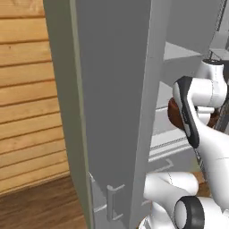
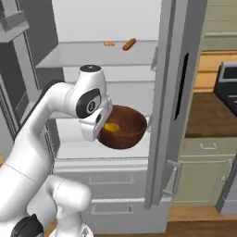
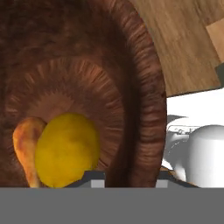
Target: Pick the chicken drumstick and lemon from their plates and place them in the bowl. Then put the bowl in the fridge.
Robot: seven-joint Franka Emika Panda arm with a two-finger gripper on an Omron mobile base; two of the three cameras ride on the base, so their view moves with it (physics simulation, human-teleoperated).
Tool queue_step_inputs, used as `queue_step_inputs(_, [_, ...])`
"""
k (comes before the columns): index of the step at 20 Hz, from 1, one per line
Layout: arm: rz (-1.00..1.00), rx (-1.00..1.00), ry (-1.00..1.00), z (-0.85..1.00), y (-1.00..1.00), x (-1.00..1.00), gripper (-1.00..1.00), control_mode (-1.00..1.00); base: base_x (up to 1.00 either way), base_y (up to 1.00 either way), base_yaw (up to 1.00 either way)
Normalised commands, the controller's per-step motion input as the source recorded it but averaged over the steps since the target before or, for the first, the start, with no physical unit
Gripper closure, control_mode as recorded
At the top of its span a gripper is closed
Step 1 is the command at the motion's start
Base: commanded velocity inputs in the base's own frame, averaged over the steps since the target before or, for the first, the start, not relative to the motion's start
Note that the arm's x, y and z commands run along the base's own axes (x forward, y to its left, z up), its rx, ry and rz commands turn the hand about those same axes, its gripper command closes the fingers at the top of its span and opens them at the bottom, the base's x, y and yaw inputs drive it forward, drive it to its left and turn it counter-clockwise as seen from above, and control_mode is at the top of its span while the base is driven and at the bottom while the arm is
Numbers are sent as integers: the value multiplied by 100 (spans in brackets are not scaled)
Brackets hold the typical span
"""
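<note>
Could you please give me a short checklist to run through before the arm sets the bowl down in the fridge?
1. Lemon inside the bowl: ok.
2. Chicken drumstick inside the bowl, beside the lemon: ok.
3. Fridge door open: ok.
4. Bowl held in front of the fridge's middle shelf: ok.
5. Bowl level: not ok, it tilts in the right base view.
6. Gripper's hold on the bowl rim: ok, the rim wall is between the fingers.

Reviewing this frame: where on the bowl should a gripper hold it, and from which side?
Probably the bowl's rim wall, straddled from above with one finger inside and one outside. The bowl is too wide to span, and the lemon and chicken drumstick lie low in the middle, off the rim.
</note>
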Motion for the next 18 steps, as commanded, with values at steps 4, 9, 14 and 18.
queue_step_inputs(4, [0, 0, 0, 0, 0, 0, 100, 100, -14, 2, 62])
queue_step_inputs(9, [0, 0, 0, 0, 0, 0, 100, 100, -37, -40, 50])
queue_step_inputs(14, [0, 0, 0, 0, 0, 0, 100, 100, -10, -31, 36])
queue_step_inputs(18, [0, 0, 0, 0, 0, 0, 100, 100, 32, 5, 1])
